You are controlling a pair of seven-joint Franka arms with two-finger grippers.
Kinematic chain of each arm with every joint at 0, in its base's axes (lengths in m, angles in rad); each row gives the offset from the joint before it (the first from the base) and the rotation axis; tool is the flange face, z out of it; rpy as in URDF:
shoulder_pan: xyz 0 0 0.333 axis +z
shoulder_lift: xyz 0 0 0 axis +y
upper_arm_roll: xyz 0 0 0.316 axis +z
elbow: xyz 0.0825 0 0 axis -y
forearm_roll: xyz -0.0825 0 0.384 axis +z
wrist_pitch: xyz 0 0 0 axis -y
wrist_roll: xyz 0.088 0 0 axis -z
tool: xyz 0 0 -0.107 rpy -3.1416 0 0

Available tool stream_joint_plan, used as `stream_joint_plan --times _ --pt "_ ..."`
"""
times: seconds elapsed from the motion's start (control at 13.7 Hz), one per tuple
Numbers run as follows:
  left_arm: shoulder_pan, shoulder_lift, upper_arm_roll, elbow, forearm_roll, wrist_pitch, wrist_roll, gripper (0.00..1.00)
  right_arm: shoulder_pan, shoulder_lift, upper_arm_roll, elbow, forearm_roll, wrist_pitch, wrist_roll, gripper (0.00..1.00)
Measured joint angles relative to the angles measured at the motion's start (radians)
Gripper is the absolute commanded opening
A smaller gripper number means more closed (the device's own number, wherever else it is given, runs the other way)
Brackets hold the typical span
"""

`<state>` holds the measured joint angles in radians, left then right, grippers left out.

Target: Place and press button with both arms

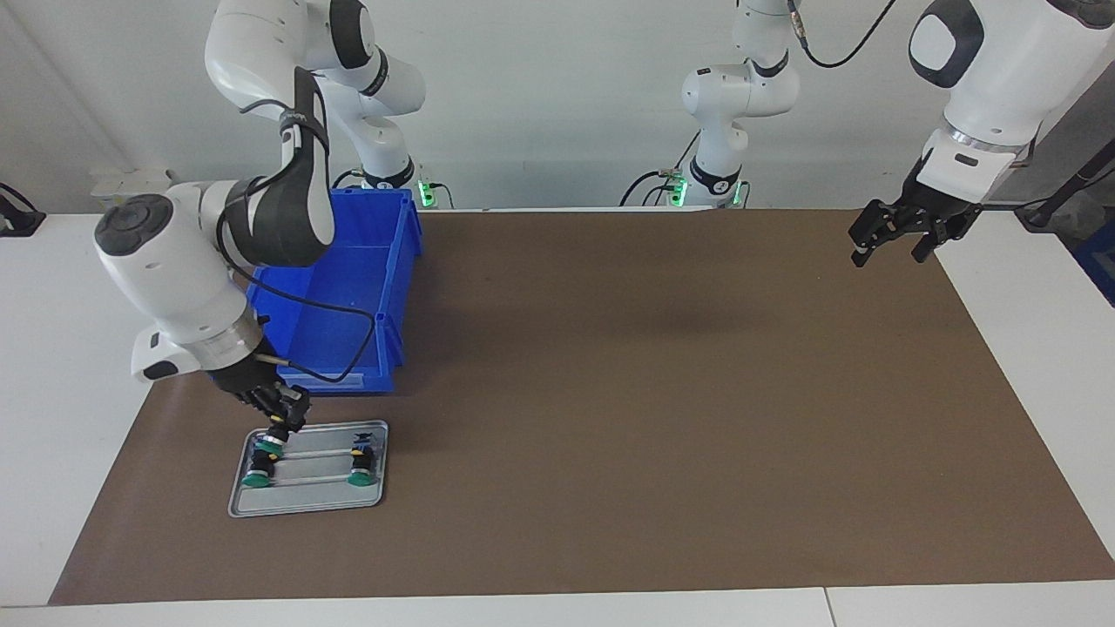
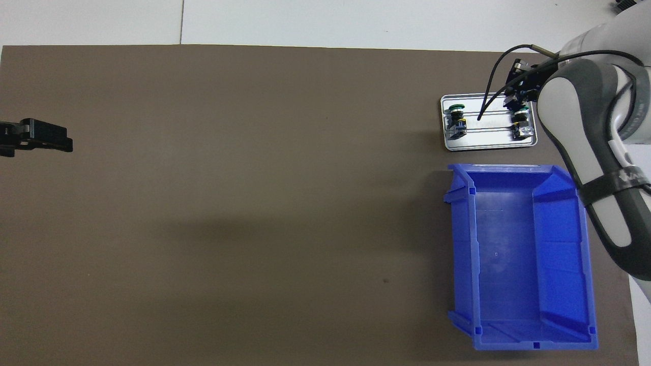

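A small silver tray (image 1: 305, 502) (image 2: 488, 145) lies on the brown mat at the right arm's end of the table, farther from the robots than the blue bin. Green-capped buttons lie in it. My right gripper (image 1: 277, 434) (image 2: 514, 96) is up above the tray's outer end and is shut on a button (image 1: 267, 447). Another button (image 1: 359, 466) (image 2: 456, 119) lies at the tray's inner end, untouched. My left gripper (image 1: 897, 248) (image 2: 61, 141) hangs open and empty over the mat's edge at the left arm's end, waiting.
An empty blue bin (image 1: 409, 261) (image 2: 524, 244) stands between the tray and the right arm's base, with the right arm's forearm over its outer side. The brown mat (image 1: 653, 392) (image 2: 254, 203) covers most of the table.
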<state>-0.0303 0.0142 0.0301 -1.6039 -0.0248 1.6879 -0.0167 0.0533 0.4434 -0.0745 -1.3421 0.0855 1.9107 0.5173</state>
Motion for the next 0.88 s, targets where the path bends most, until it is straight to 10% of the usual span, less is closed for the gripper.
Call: stream_joint_plan --times 0.88 --pt "0.000 0.000 0.000 0.000 0.000 0.000 0.000 1.00 0.470 -0.091 0.005 -0.066 -0.153 -0.126 1.380 0.00"
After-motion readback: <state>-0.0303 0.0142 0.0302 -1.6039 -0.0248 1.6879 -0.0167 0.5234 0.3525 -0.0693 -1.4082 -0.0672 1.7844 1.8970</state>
